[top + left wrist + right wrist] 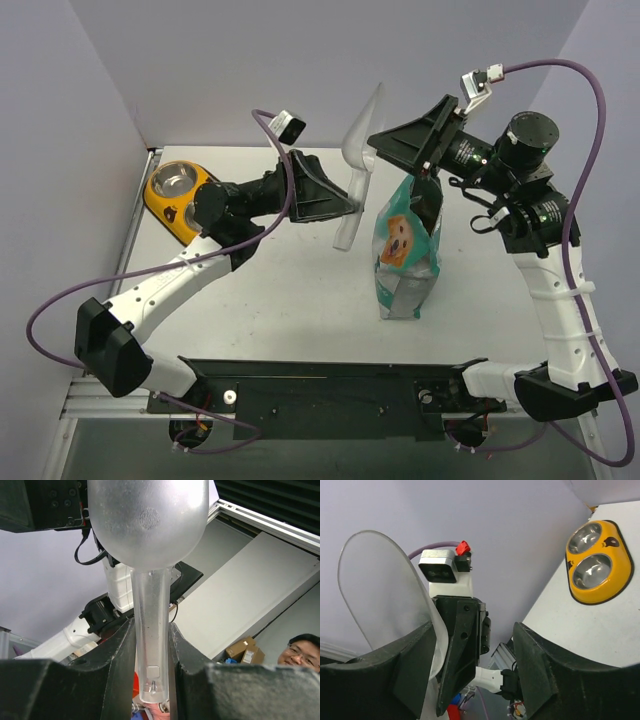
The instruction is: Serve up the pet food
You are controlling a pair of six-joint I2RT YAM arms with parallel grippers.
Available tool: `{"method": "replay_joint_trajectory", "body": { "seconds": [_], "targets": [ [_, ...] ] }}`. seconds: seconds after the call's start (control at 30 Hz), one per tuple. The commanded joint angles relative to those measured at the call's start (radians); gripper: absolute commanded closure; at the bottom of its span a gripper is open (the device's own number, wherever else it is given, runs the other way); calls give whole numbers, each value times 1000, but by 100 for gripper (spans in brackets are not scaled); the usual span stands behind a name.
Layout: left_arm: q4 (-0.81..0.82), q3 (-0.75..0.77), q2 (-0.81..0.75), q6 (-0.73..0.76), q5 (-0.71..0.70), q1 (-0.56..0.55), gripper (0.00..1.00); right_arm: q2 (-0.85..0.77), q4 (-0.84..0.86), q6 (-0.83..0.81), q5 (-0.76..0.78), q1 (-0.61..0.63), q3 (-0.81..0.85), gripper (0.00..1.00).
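Nearest the arm bases, the pouch (405, 255) stands upright on the table (280, 300), right of centre. No pet food shows anywhere, so I judge it is all inside that pouch; whether the top is open I cannot tell. Just past the pouch, at its 12 o'clock, hangs the right gripper (425, 182), jaws apart with the edge of the scoop's bowl between them. At the pouch's 11 o'clock the left gripper (350, 200) is clamped on the handle of the clear scoop (358, 150), which looks empty. Farthest off, toward 9 o'clock by the table's left edge, sits the yellow feeder (175, 195)

By my reckoning the task is barely begun: the scoop is in hand, but scooping and filling a bowl are left to do

Only the top view shows the pouch and the layout. Only the left wrist view proves the grip, with fingers (120, 650) pressed on both sides of the handle. Only the right wrist view shows both steel bowls (592, 572) bare
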Motion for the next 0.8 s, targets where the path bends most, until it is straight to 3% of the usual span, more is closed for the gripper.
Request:
{"method": "replay_joint_trajectory", "body": {
  "seconds": [0.0, 0.13, 0.27, 0.33, 0.4, 0.47, 0.53, 0.63, 0.77],
  "targets": [
    [62, 63, 15, -46, 64, 1, 100, 14, 164, 61, -92, -5, 13, 44],
    [91, 63, 35, -80, 69, 1, 100, 16, 295, 134, -137, -3, -21, 53],
    [94, 60, 35, -85, 67, -4, 100, 22, 409, 196, -183, 12, -53, 73],
    [85, 57, 35, -82, 63, -2, 100, 22, 371, 160, -190, 30, -41, 82],
    [65, 64, 32, -68, 63, -2, 100, 14, 286, 89, -154, 46, -26, 100],
    [12, 52, 7, -15, 46, 1, 100, -3, 197, 32, -91, 47, -24, 100],
    [-145, 26, -55, 120, 1, 5, 85, -26, 112, 8, -7, 43, -41, 100],
    [-437, 23, -135, 355, -95, 5, 53, -56, 60, 14, 90, 40, -78, 100],
    [-756, -3, -250, 558, -308, 5, 26, -98, -23, 3, 211, 38, -96, 100]
  ]
}}
